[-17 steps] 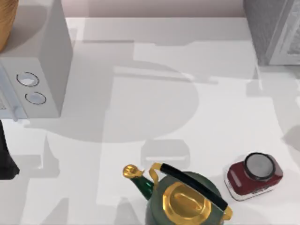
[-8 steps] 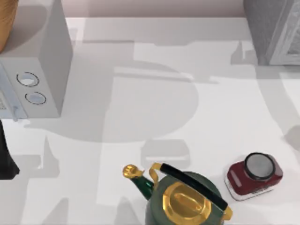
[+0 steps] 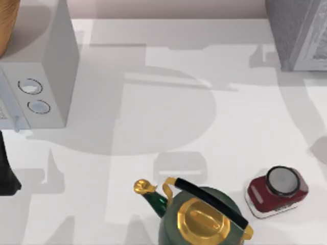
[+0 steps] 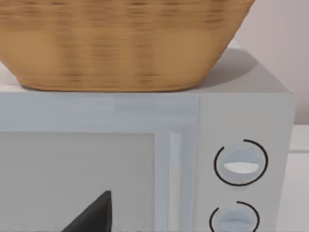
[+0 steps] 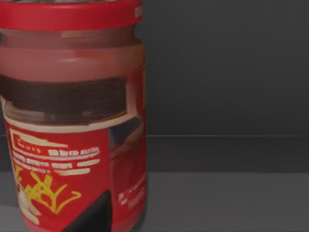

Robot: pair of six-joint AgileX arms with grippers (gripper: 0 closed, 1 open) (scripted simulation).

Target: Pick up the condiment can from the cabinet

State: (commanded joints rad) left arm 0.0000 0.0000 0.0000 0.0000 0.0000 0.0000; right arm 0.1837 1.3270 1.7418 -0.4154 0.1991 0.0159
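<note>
Close before the right wrist camera stands the condiment can (image 5: 72,121) — an upright cylinder with a bright red rim, a translucent reddish band, a dark band below it and a glossy red label printed in white and yellow. A dark tip of the right gripper (image 5: 94,215) pokes up in front of the can's lower label; whether it touches the can, and how wide the fingers stand, cannot be told. The can rests on a flat grey shelf (image 5: 227,203) with a dark, matte back wall behind it.

In the top view, nearest the lower edge, a green kettle (image 3: 202,217) with a gold lid, gold spout tip and black handle sits on the white table (image 3: 168,122). To its right lies a squat dark red jar (image 3: 276,191) with a grey round lid. Farther back, a grey speckled cabinet (image 3: 299,33) occupies the right rear corner.

At the table's left, a pale boxy microwave (image 3: 41,81) with two round knobs carries a woven, tan basket (image 4: 120,43) on its top. A dark sliver of the left gripper (image 4: 91,217) sits before the microwave door, facing it squarely; its opening cannot be judged.
</note>
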